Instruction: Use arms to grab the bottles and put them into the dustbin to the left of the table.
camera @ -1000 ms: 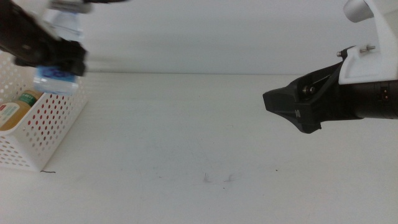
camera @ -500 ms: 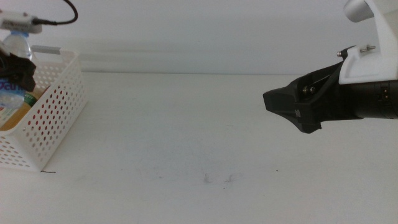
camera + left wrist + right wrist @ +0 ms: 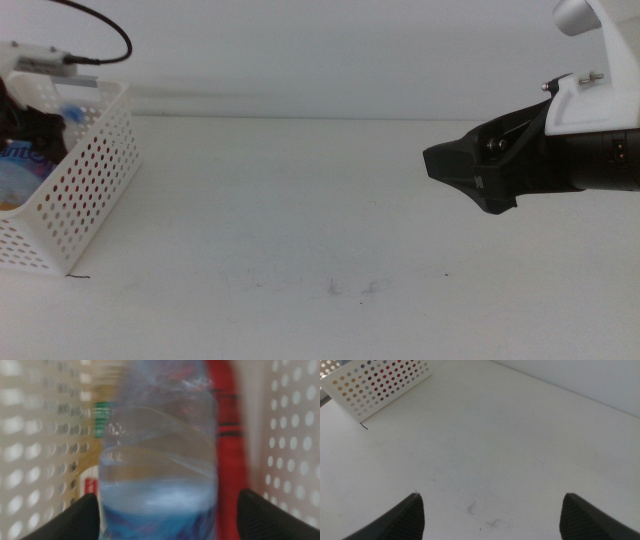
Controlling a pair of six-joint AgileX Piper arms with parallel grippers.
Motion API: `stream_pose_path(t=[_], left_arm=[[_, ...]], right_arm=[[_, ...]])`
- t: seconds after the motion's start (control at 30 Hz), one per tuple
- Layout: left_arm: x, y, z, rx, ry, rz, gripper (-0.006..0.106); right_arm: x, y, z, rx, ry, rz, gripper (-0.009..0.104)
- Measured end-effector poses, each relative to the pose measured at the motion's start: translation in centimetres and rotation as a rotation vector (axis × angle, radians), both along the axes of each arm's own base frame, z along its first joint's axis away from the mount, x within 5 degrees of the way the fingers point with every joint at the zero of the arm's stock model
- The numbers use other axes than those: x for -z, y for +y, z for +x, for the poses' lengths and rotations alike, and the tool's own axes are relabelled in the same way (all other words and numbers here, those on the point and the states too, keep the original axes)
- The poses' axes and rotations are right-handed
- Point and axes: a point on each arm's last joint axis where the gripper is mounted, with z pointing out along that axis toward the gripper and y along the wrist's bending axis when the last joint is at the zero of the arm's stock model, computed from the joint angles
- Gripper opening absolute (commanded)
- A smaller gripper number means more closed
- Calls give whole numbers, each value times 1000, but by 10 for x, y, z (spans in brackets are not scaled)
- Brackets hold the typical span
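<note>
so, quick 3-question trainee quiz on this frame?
1. True or false: the right hand is holding a bottle.
2. In the left wrist view, what sits behind the water bottle?
A) a red can and a yellow-liquid bottle
B) a green cup
C) a second water bottle
3. Where is the left hand right now?

Key
1. False: nothing is between its jaws, and it hangs over bare tabletop.
2. A
3. Down inside the dustbin, with the water bottle between its jaws.
</note>
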Motion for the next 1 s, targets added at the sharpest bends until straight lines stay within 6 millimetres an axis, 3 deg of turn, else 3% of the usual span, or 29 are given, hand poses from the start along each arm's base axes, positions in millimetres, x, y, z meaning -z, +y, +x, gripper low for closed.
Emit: stream_pose_path(t=[0.13, 0.3, 0.47, 0.6, 0.67, 0.8, 1.0], left_arm=[[-35, -11, -11, -22, -51, 14, 94], [-82, -55, -45, 16, -172, 17, 94], [-138, -112, -116, 130, -437, -39, 94], [-171, -138, -181, 213, -708, -83, 94], [-181, -141, -213, 229, -843, -96, 94], [-188, -136, -256, 216, -1012, -102, 94], [-185, -134, -278, 203, -1057, -124, 94]], right_arm=[[0, 0, 0, 0, 0, 0, 90], [0, 0, 0, 0, 1, 2, 90], [0, 0, 0, 0, 2, 3, 90], [0, 0, 0, 0, 2, 3, 90], [0, 0, 0, 0, 2, 3, 90], [0, 0, 0, 0, 2, 3, 90], [0, 0, 0, 0, 2, 3, 90]])
